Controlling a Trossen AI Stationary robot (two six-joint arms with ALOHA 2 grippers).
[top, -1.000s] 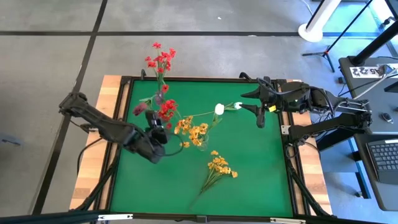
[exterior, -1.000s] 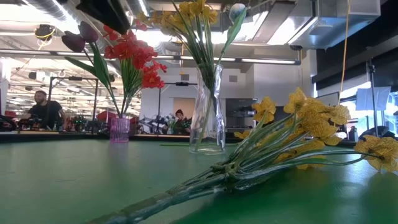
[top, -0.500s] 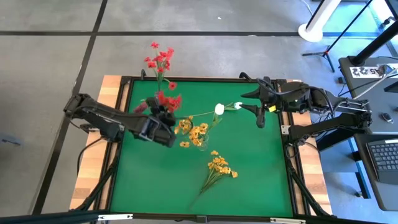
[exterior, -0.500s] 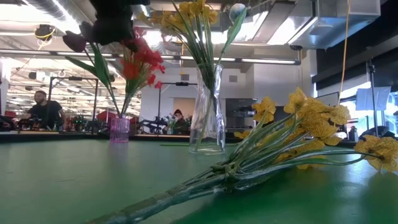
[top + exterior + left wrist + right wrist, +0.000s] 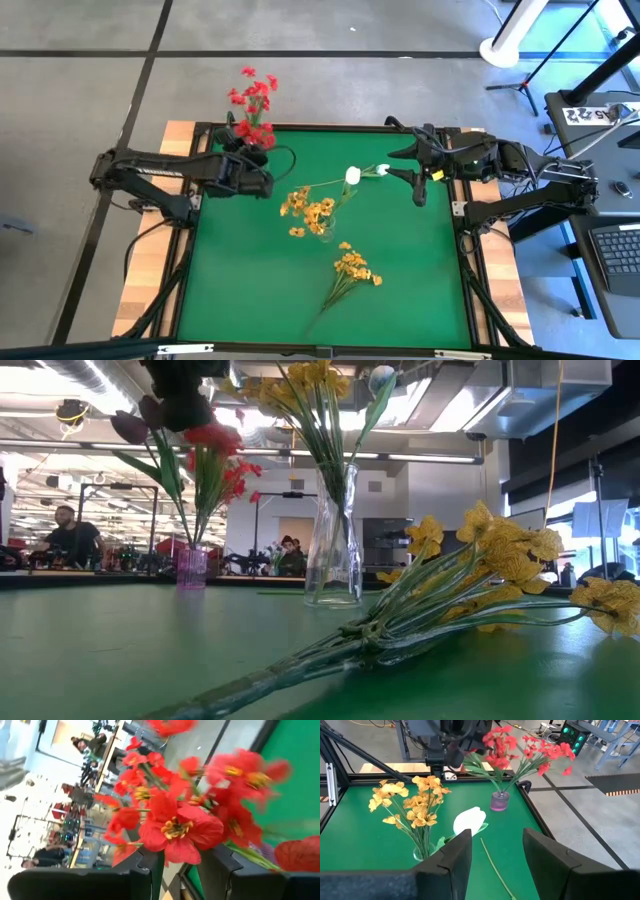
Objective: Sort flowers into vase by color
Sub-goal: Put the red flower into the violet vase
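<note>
My left gripper (image 5: 254, 158) hangs high over the small purple vase (image 5: 192, 568) at the table's far left corner, shut on a red flower cluster (image 5: 256, 131). That vase holds more red blooms (image 5: 255, 98) and a dark pink-red bud (image 5: 130, 428). A clear glass vase (image 5: 333, 550) at mid-table holds yellow-orange clusters (image 5: 312, 212) and a white bloom (image 5: 353, 176). Another yellow-orange cluster (image 5: 352, 266) lies flat on the green mat. My right gripper (image 5: 418, 178) waits open near the far right edge. My left gripper has the red flower cluster (image 5: 175, 832) between its two fingers (image 5: 150, 870), just under the blooms; the blooms hide the place of contact. The cluster is clear of the mat, over the purple vase. Whether its stems stand in the vase I cannot tell.
A black frame (image 5: 300, 127) borders the green mat. The tall clear vase (image 5: 422, 851) stands between the two arms. The mat's near left and right parts (image 5: 240, 290) are bare. People show in the room beyond the table (image 5: 65, 535).
My left gripper has closed on the red cluster over the purple vase and pushed it toward the far edge, and has turned so that its arm lies along the far left side. The cluster moved with it.
</note>
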